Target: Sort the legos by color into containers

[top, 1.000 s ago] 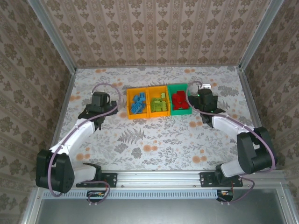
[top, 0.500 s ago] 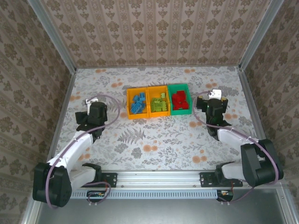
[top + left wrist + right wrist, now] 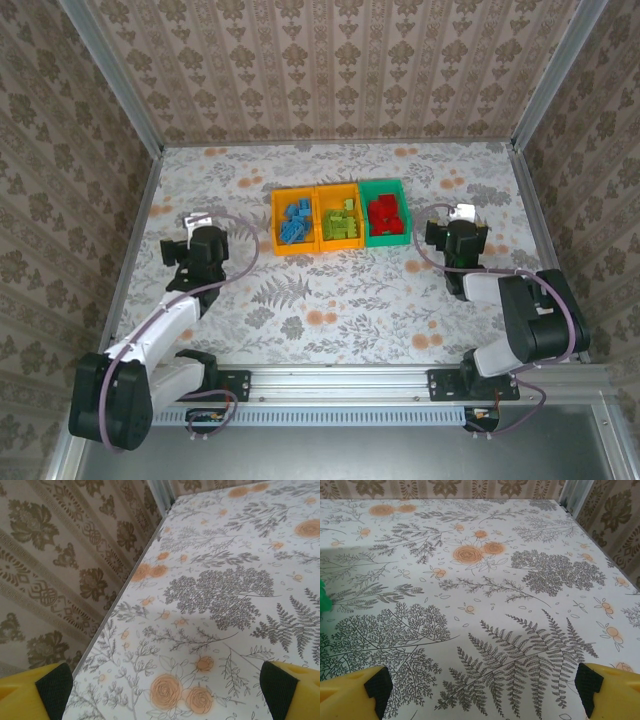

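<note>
Orange-yellow bins (image 3: 295, 250): two
Green bin (image 3: 386, 241): one
Brick heaps (image 3: 295, 222): three, one per colour; single bricks too small to count
Arms (image 3: 165, 320): two

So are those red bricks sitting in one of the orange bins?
No, the red bricks lie in the green bin, the rightmost container in the overhead view.
</note>
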